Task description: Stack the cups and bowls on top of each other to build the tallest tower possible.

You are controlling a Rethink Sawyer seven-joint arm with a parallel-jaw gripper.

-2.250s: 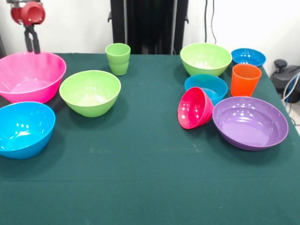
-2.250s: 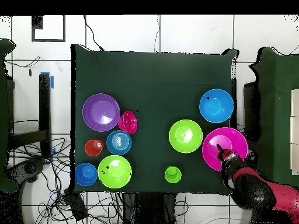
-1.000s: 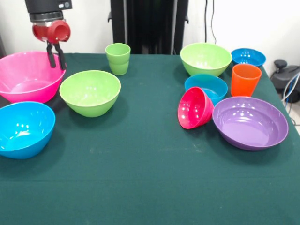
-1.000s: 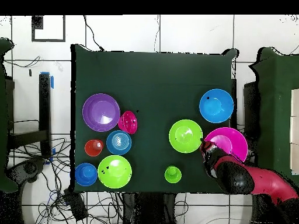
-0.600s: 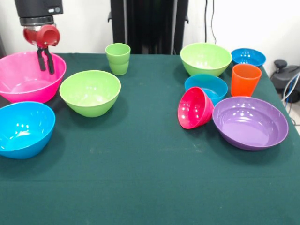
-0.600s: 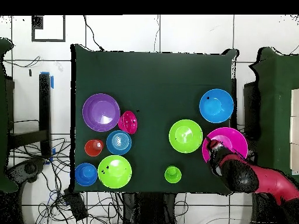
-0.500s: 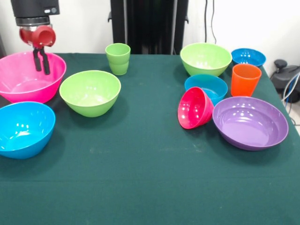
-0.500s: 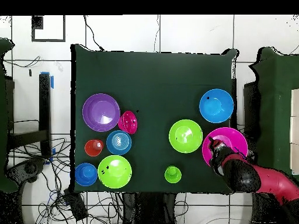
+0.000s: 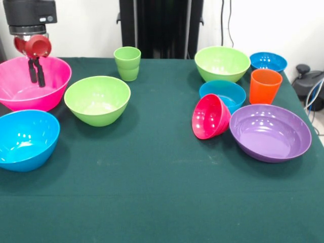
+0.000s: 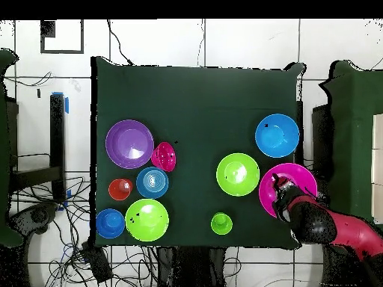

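Note:
My gripper (image 9: 36, 81) hangs open and empty just inside the big pink bowl (image 9: 20, 96) at the left, above its far side; overhead it (image 10: 277, 181) is over that bowl (image 10: 298, 173). A lime green bowl (image 9: 97, 98) and a blue bowl (image 9: 25, 137) stand beside it. The light green cup (image 9: 127, 63) stands upright at the back. At the right are a second lime bowl (image 9: 221, 63), two blue bowls (image 9: 268, 62) (image 9: 223, 92), the orange cup (image 9: 265, 86), the purple bowl (image 9: 270, 132) and the small red-pink bowl (image 9: 210, 116), tipped on its side.
The green cloth table (image 9: 162, 192) ends close to the pink and blue bowls at the left. The robot's black pedestal (image 9: 161, 28) stands behind the far edge. Cables and a dark device (image 9: 309, 83) lie beyond the right edge.
The gripper swung from the pink bowl's far rim toward the near lime bowl, then back and lower, into the pink bowl. No bowl or cup has moved.

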